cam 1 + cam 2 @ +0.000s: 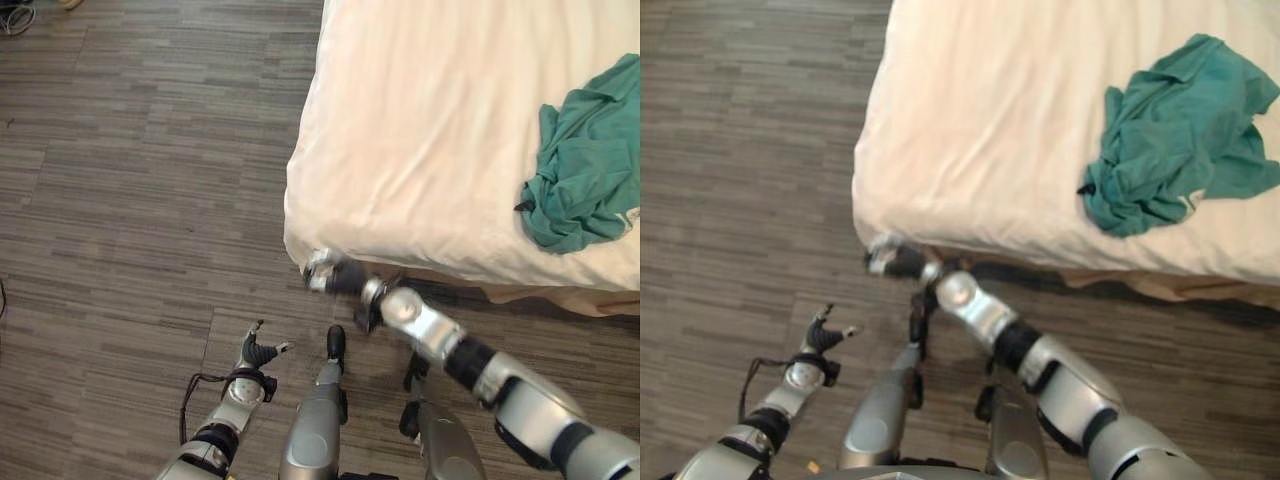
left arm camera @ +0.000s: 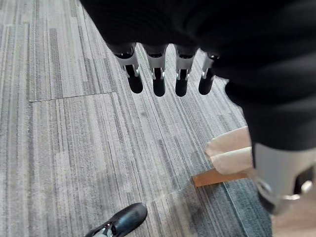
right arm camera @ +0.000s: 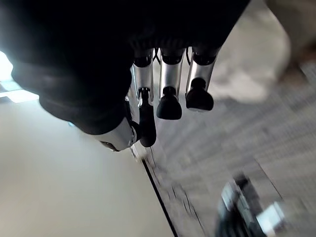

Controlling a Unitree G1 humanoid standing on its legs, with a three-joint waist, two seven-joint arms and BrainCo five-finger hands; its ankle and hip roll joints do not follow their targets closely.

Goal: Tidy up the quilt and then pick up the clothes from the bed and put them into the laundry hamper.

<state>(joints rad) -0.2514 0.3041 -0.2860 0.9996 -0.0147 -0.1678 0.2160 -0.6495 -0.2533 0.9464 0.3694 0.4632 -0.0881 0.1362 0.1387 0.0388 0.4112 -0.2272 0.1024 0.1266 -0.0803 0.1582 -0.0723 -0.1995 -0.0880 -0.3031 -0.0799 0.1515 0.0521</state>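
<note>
Even daylight; right wrist view perhaps motion-blurred.

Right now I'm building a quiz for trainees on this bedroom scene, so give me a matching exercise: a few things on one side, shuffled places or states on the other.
Things:
1. teal clothes
2. left hand
3. right hand
4. quilt

Places or states:
A. at the bed's near corner, low by the quilt's edge
B. spread over the bed, cream
C. crumpled on the quilt
D. open over the floor, holding nothing

Pairs: 1-C, 2-D, 3-A, 4-B
</note>
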